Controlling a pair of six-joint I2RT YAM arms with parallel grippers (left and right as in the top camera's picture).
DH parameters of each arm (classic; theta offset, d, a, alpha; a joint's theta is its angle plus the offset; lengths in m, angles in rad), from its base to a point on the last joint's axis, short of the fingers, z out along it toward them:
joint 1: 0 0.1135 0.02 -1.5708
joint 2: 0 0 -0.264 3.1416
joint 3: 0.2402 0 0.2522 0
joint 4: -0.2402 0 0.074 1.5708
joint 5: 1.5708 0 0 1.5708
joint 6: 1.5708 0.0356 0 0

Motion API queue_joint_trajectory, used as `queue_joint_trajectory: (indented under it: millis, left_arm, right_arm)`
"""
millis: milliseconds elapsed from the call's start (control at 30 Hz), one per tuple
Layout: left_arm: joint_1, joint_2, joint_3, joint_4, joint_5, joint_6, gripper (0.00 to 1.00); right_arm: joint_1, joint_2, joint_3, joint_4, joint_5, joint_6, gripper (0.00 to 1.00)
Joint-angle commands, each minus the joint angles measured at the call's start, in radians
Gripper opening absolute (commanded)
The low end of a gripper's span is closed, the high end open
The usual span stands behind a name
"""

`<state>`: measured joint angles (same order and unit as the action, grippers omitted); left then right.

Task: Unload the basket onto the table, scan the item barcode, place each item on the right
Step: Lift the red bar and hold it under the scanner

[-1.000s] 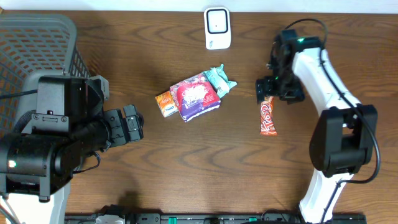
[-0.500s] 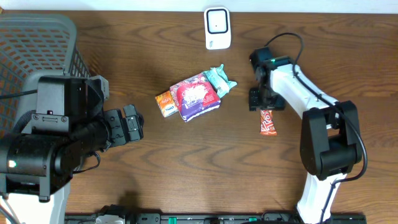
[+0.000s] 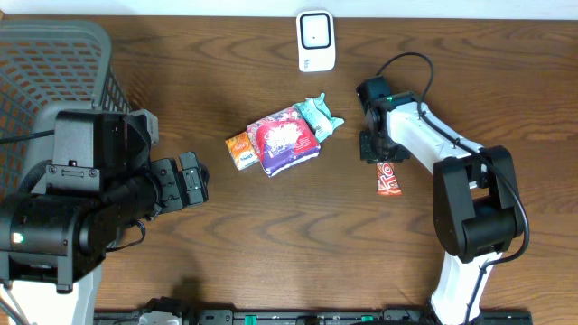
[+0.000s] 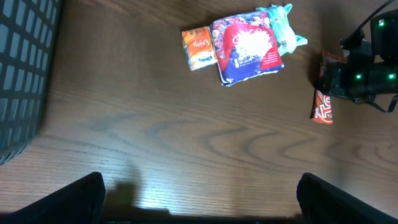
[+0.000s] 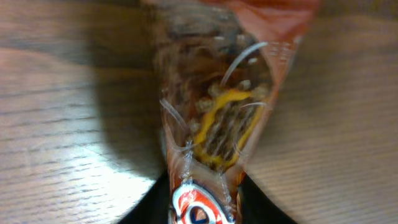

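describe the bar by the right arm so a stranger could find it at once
Start at the white device on the far edge of the wooden table and drop to the pile of packets below it. On the right arm's side of that pile lies a red-orange bar, its middle gripped by the right tool. It alone is long, slim and apart from the cluster.
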<state>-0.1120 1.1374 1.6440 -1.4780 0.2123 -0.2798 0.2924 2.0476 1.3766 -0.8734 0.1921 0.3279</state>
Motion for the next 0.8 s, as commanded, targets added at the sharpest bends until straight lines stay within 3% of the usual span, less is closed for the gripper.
queue_joint_trajectory:
  millis: [0,100,200,300,567,767]
  left_arm:
    - [0.004,0.002,0.0,-0.002,0.011,0.018,0.98]
    - [0.004,0.002,0.0,-0.002,0.011,0.018,0.98]
    - [0.004,0.002,0.0,-0.002,0.011,0.018,0.98]
    - [0.004,0.002,0.0,-0.002,0.012,0.018,0.98]
    - [0.004,0.002,0.0,-0.002,0.011,0.018,0.98]
    - [0.004,0.002,0.0,-0.002,0.011,0.018,0.98]
  right_arm:
    - [-0.005,0.0,-0.026,-0.002,0.007,0.008,0.16]
    - [-0.005,0.0,-0.027,-0.002,-0.029,0.002,0.13]
    - [-0.007,0.0,-0.027,0.0,-0.103,-0.04,0.01]
    - [-0.018,0.0,-0.005,-0.003,-0.196,-0.09,0.01]
    - [-0.036,-0.001,0.285,-0.078,-0.315,-0.104,0.01]
    - [-0.021,-0.001,0.402,0.139,-0.319,-0.104,0.01]
